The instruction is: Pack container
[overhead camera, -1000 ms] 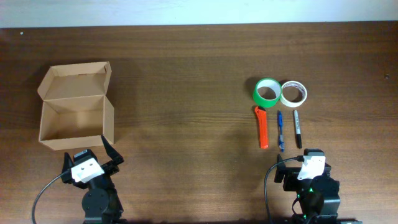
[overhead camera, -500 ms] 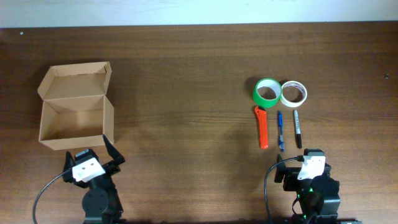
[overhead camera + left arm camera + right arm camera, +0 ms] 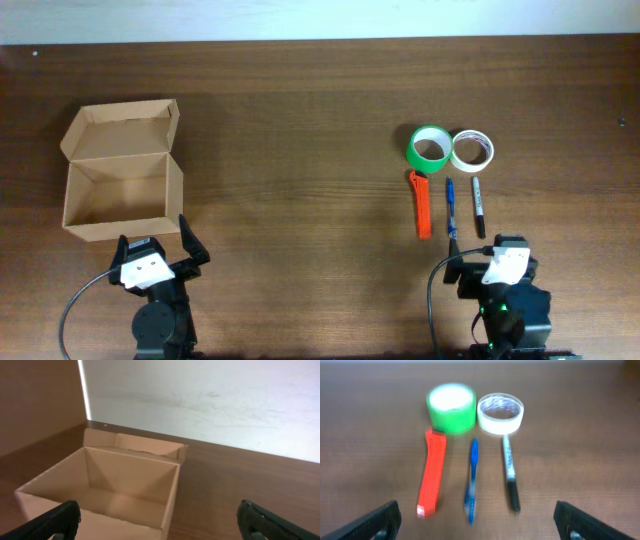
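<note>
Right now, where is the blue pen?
Overhead, the blue pen lies on the right side of the table, between the orange cutter and the black marker.

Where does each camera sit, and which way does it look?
Overhead: above the table, looking straight down; left gripper and right gripper show at the bottom edge.
Left wrist: on the left arm, looking forward into the open, empty container; its spread fingertips show in the bottom corners.
Right wrist: on the right arm, facing green tape, clear tape, orange cutter, blue pen, black marker; spread fingertips in the bottom corners.
Shared: overhead and left wrist both show the container; overhead and right wrist both show the tapes.
</note>
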Controlling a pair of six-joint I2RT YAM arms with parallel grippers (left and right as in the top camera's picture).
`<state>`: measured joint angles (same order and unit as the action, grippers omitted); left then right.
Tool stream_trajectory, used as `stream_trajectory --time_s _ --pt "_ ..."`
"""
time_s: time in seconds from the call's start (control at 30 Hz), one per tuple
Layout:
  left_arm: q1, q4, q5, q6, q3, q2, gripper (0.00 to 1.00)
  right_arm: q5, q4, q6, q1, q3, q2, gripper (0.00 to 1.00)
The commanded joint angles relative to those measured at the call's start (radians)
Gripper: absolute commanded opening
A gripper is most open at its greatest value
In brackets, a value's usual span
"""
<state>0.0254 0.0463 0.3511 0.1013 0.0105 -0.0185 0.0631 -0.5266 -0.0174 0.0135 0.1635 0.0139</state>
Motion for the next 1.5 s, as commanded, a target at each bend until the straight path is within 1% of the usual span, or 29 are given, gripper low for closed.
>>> stream_trajectory --time_s 0.0,0.13,0.23,0.37,0.4,0.47,0.53,0.6,0.67,0.73,0.83,0.9,1.0,1.1,1.13,1.17,1.23,1.27,1.37,1.4,1.47 --pt "-0.004 0.008 -0.053 0.043 0.015 0.006 1.0 -0.007 0.064 0.006 -0.008 -0.003 -0.01 0.99" --pt "-0.015 0.008 -0.04 0.043 0.083 -0.047 1.0 -0.009 0.082 0.002 -0.008 0.063 0.016 0.99" --pt "-0.059 0.031 -0.041 0.043 0.192 -0.182 1.0 -0.006 0.069 0.002 -0.014 0.15 0.116 0.99" --pt "-0.151 0.056 -0.09 0.039 0.44 -0.494 1.0 -0.002 0.066 0.011 -0.062 0.346 0.38 0.99" --pt "-0.176 0.068 -0.123 0.037 0.513 -0.577 1.0 -0.003 0.062 0.014 -0.085 0.415 0.463 0.99" --pt "-0.232 0.114 -0.233 0.011 0.687 -0.759 1.0 -0.008 0.032 0.014 -0.141 0.575 0.634 0.99" --pt "-0.286 0.204 -0.349 0.006 0.872 -0.928 1.0 -0.049 -0.034 0.015 -0.21 0.761 0.799 0.99" --pt "-0.34 0.351 -0.473 0.006 1.096 -1.115 0.99 -0.116 -0.124 0.014 -0.283 0.954 0.943 0.99" --pt "-0.375 0.49 -0.549 0.006 1.289 -1.266 1.0 -0.169 -0.204 0.014 -0.351 1.134 1.068 0.99" --pt "-0.392 0.603 -0.6 0.006 1.447 -1.383 1.0 -0.158 -0.293 0.014 -0.402 1.293 1.172 0.99" --pt "-0.397 0.726 -0.599 0.006 1.634 -1.514 1.0 -0.186 -0.375 0.01 -0.454 1.456 1.286 0.99" --pt "-0.397 0.758 -0.631 0.01 1.69 -1.558 1.0 -0.238 -0.415 0.01 -0.47 1.511 1.333 0.99" --pt "-0.397 0.784 -0.711 0.01 1.695 -1.574 1.0 -0.259 -0.445 0.01 -0.48 1.525 1.365 0.99" --pt "-0.394 0.811 -0.711 -0.014 1.694 -1.579 1.0 -0.259 -0.496 -0.021 -0.48 1.525 1.393 0.99" --pt "-0.394 0.829 -0.711 -0.045 1.694 -1.58 0.95 -0.259 -0.509 -0.024 -0.48 1.525 1.401 0.99" --pt "-0.394 0.858 -0.711 -0.078 1.694 -1.583 0.83 -0.259 -0.528 -0.024 -0.48 1.525 1.412 0.99" --pt "-0.394 0.93 -0.71 -0.135 1.694 -1.587 0.76 -0.259 -0.556 -0.024 -0.48 1.525 1.429 0.99" --pt "-0.393 0.979 -0.706 -0.166 1.694 -1.593 0.75 -0.259 -0.57 -0.024 -0.48 1.525 1.436 0.99" --pt "-0.389 1.113 -0.659 -0.208 1.694 -1.616 0.76 -0.259 -0.595 -0.029 -0.48 1.525 1.455 0.99" --pt "-0.385 1.149 -0.622 -0.221 1.694 -1.629 0.75 -0.259 -0.597 -0.042 -0.48 1.525 1.459 0.99" --pt "-0.36 1.21 -0.496 -0.224 1.694 -1.665 0.75 -0.259 -0.598 -0.077 -0.48 1.525 1.464 0.99"
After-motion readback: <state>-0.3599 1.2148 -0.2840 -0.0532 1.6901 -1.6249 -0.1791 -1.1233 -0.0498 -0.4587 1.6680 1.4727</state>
